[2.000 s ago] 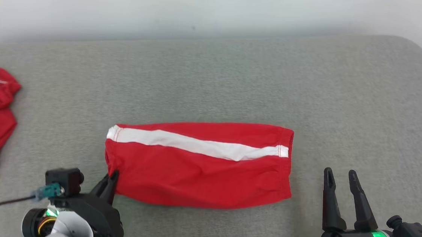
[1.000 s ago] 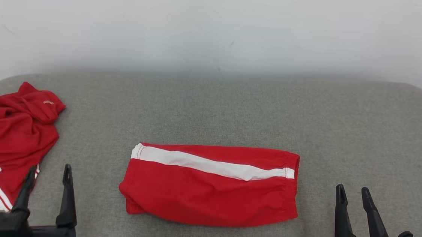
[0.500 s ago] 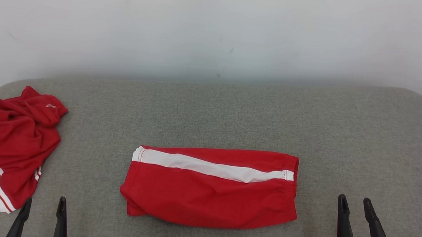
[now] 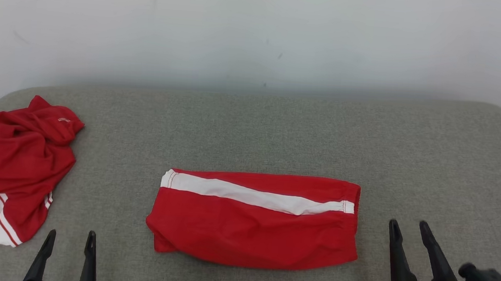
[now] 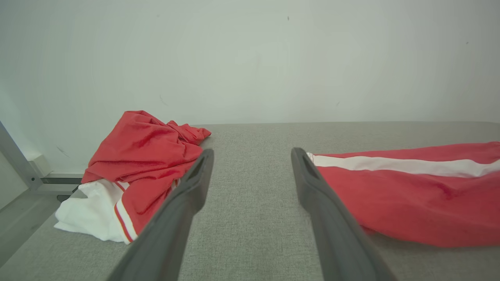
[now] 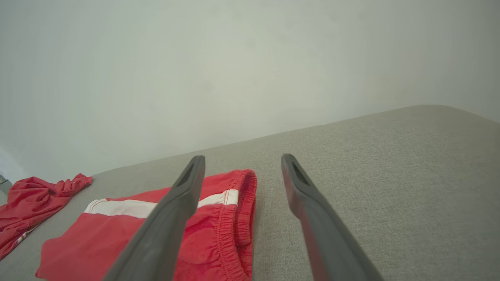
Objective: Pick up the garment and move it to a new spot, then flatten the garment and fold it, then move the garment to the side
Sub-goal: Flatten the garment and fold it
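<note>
At far left on the grey padded surface (image 4: 278, 129), I see a crumpled red-and-white cloth (image 4: 11, 171). My left gripper (image 4: 70, 233) stands spread and empty between that cloth and the folded red garment (image 4: 252, 234), touching neither. The garment lies flat at centre, its white stripe along the far side. My right gripper (image 4: 408, 224), likewise spread and empty, stands just beside its waistband end.
</note>
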Available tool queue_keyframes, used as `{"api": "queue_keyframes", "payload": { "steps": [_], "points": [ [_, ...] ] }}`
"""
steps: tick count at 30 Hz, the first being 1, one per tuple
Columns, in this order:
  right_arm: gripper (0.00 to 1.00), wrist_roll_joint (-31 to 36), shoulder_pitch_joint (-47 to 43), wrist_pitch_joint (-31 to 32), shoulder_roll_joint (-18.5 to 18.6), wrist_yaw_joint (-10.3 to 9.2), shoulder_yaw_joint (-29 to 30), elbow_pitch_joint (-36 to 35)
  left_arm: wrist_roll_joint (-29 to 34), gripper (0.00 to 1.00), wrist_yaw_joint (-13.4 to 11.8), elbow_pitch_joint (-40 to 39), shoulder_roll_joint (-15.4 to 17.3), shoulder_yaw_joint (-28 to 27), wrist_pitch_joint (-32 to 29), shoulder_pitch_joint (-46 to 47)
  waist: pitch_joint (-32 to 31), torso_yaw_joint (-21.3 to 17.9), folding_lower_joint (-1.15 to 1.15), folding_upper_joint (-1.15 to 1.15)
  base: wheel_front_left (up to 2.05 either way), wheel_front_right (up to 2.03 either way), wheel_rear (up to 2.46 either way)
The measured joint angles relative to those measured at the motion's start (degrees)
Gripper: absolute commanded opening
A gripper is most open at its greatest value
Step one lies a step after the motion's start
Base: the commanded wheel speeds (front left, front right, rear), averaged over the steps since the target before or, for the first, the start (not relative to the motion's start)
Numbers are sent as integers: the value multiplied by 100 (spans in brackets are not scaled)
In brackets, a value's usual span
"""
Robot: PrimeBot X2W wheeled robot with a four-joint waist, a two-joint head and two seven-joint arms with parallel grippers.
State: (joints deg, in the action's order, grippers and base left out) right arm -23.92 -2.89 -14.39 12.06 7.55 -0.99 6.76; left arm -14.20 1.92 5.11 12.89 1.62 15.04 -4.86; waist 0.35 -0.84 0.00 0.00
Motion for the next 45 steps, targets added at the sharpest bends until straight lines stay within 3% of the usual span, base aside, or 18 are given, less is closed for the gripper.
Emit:
{"api": "queue_keyframes", "payload": {
  "steps": [4,11,19,29,30,31,32,39,45],
  "points": [
    [100,5,467,292,58,0,-78,326,101,100,62,22,-109,-14,0,123,53,75,0,0,0,0,0],
    [100,182,1636,842,54,0,-261,1740,316,100,209,121,-289,12,0,343,184,328,0,1,0,0,0],
    [100,199,2165,818,75,0,-258,3304,416,100,316,289,-426,1,0,502,273,627,1,1,0,0,0],
    [100,-153,2657,762,10,0,-625,4474,514,100,408,357,-524,-75,0,539,361,725,0,0,0,0,0],
    [38,-203,2705,734,8,0,-691,4547,525,100,410,371,-528,-75,0,551,362,733,0,0,0,0,0],
    [38,-266,2742,703,3,0,-748,4613,537,100,413,380,-535,-75,0,564,359,738,0,1,0,0,0],
    [0,-353,2770,676,1,0,-801,4666,552,100,415,386,-542,-74,0,583,355,741,0,1,0,0,0],
    [0,-808,2863,460,256,1,-1187,4836,581,100,457,398,-576,-148,1,583,307,671,0,0,0,0,0],
    [0,-1193,2797,402,1078,1,-1382,4779,614,100,458,388,-656,-207,0,509,253,537,0,0,0,0,0]
  ]
}}
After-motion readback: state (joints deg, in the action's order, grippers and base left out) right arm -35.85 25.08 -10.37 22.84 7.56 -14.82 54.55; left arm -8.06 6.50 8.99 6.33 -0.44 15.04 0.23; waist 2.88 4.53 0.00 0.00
